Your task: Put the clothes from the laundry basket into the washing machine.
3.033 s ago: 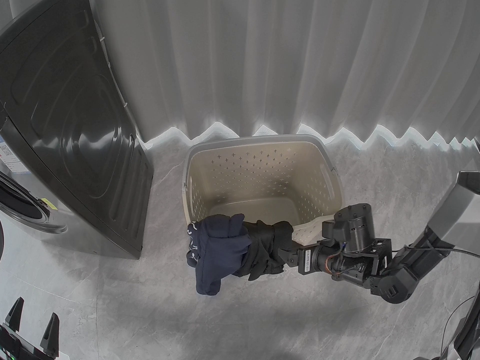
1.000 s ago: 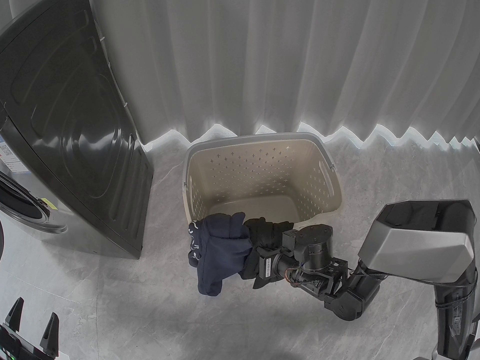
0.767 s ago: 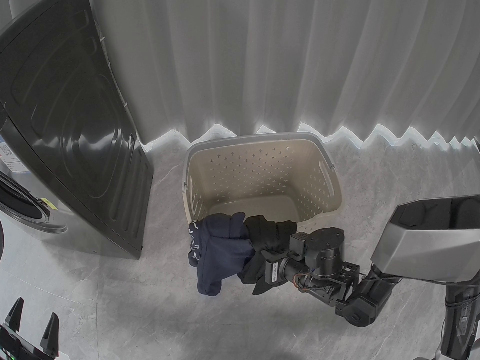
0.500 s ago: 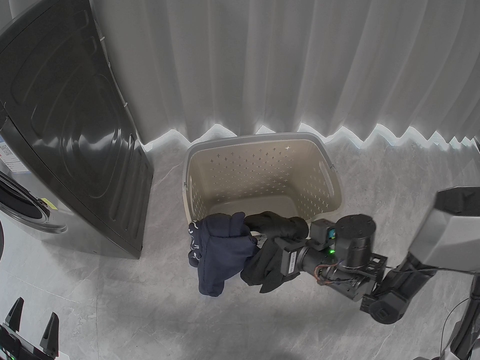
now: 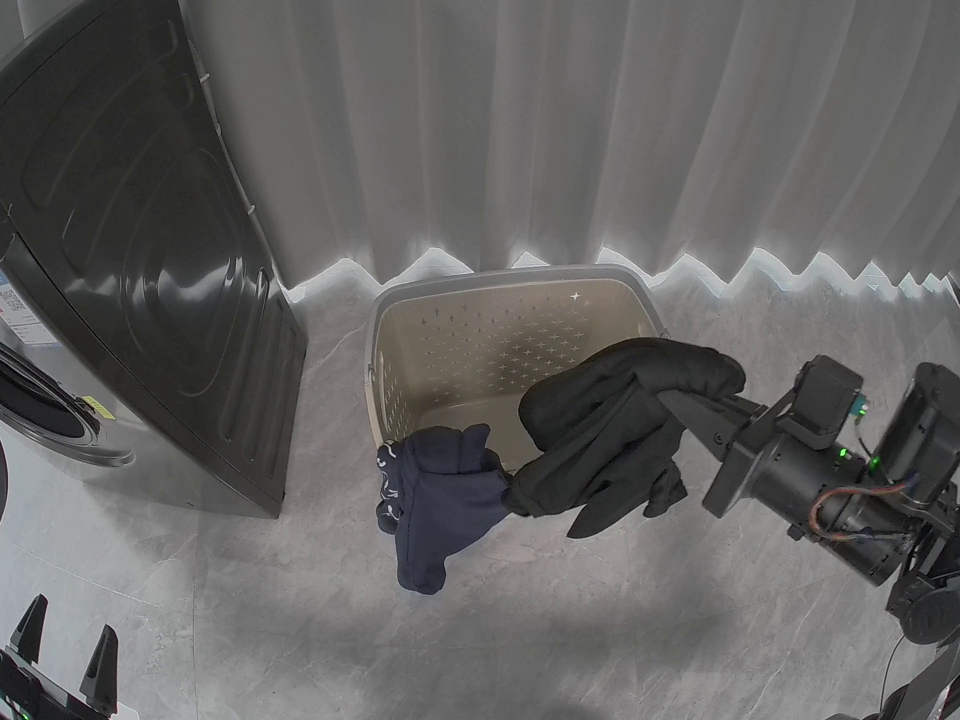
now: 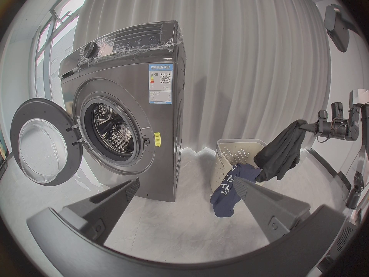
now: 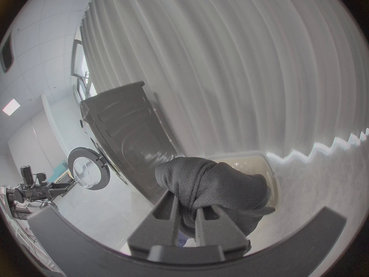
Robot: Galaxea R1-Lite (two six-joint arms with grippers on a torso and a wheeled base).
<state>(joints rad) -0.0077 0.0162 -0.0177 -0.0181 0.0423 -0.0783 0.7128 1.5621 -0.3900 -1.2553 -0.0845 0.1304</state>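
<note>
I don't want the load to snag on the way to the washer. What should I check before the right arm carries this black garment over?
1. Grip: the right end effector is shut on the black garment: ok.
2. Black garment free of the navy garment: cannot tell; in the head view its lower end meets the navy one.
3. Navy garment fully inside the laundry basket: not ok; it is draped over the near rim and hangs outside.
4. Washing machine door open: ok.
5. The left end effector open, empty and low, off to the side: ok.
</note>
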